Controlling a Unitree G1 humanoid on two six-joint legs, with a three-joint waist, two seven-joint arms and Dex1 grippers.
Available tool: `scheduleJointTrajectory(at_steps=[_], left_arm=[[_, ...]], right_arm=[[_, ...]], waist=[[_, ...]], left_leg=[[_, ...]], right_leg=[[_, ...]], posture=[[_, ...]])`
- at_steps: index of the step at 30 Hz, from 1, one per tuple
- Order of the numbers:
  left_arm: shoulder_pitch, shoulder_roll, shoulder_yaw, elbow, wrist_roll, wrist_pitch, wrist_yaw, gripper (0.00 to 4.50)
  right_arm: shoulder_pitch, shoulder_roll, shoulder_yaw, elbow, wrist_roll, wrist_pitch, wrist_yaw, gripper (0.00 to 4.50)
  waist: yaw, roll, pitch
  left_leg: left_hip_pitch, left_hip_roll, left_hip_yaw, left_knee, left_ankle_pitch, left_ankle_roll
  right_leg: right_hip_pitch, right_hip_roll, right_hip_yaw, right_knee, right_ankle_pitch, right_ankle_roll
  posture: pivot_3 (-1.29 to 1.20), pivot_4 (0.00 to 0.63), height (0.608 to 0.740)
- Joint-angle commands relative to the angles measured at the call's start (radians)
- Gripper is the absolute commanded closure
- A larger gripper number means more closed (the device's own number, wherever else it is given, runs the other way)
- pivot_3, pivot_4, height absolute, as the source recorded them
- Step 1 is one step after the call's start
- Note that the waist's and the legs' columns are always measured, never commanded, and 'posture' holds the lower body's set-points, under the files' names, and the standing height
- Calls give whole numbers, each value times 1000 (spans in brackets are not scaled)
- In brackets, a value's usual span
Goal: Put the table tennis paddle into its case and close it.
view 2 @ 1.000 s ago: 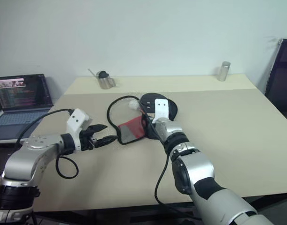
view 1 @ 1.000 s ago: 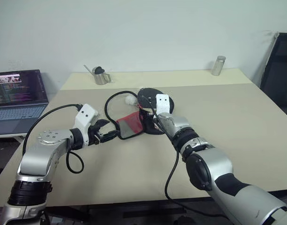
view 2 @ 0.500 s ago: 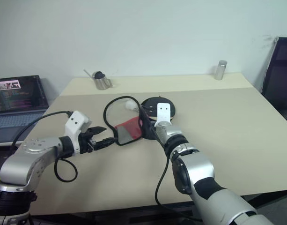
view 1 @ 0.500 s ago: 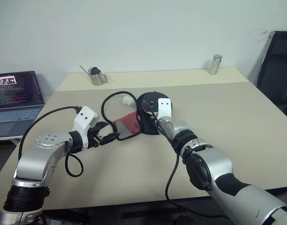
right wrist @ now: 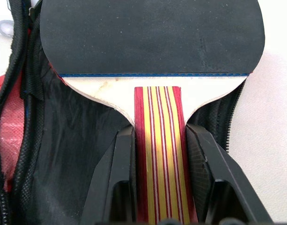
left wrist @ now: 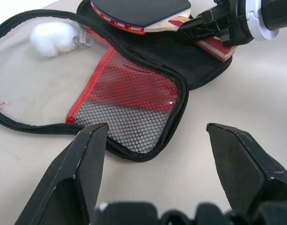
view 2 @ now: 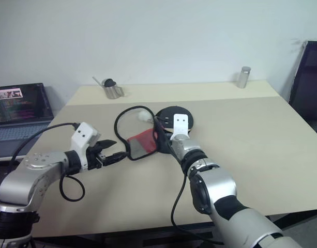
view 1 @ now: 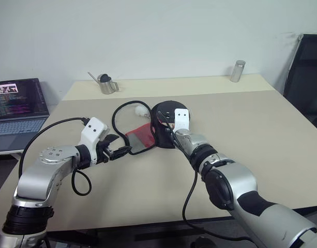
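Note:
The table tennis paddle (right wrist: 152, 37) has a black face and a red-striped wooden handle. My right gripper (right wrist: 159, 136) is shut on that handle. It holds the blade over the black inner half of the open case (left wrist: 129, 112). The case lies unzipped on the table, its red mesh flap (view 1: 140, 137) folded out toward my left gripper (left wrist: 152, 131). The left gripper is open and hovers just short of the flap's zipper rim, with nothing between its fingers. It also appears at the table's left (view 1: 122, 151), with the right gripper (left wrist: 204, 28) across from it.
A small white ball (left wrist: 52, 37) lies inside the loop of the case's zipper rim. A metal pitcher (view 1: 107, 84) and a metal canister (view 1: 237, 71) stand at the table's far edge. A laptop (view 1: 18, 111) sits to the left and a black chair (view 1: 305, 77) to the right.
The head camera's view shifted a little. The left gripper and the case keep their places, while the right gripper has moved the paddle slightly down and sideways.

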Motion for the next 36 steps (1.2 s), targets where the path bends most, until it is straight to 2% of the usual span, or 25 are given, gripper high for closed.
scheduleJointTrajectory(at_steps=[1,20,22,25,30,36], left_arm=[[-2,20,37,-41,-11,-2,9,822],[6,26,29,-43,-16,-1,23,822],[5,25,27,-42,-16,-1,24,822],[5,24,26,-41,-15,-3,24,822],[-2,22,23,-29,-11,-10,23,822],[-56,-12,8,30,15,-34,64,822]], right_arm=[[-27,36,-3,-22,-1,-58,49,3413],[-1,41,-12,-4,3,-21,69,3413],[1,40,-11,-3,4,-8,81,2686],[-1,40,-12,-4,5,-5,89,1832],[-13,34,-8,-9,0,-9,102,14],[-39,7,5,-27,-6,-3,149,14]], waist=[[0,0,0],[0,0,0],[0,0,0],[0,0,0],[0,0,0],[0,0,0]], left_leg=[[0,0,0,0,0,0],[0,0,0,0,0,0],[0,0,0,0,0,0],[0,0,0,0,0,0],[0,0,0,0,0,0],[0,0,0,0,0,0]], right_leg=[[0,0,0,0,0,0],[0,0,0,0,0,0],[0,0,0,0,0,0],[0,0,0,0,0,0],[0,0,0,0,0,0],[0,0,0,0,0,0]], posture=[[0,150,740],[0,150,740],[0,150,740],[0,150,740],[0,150,740],[0,150,740]])
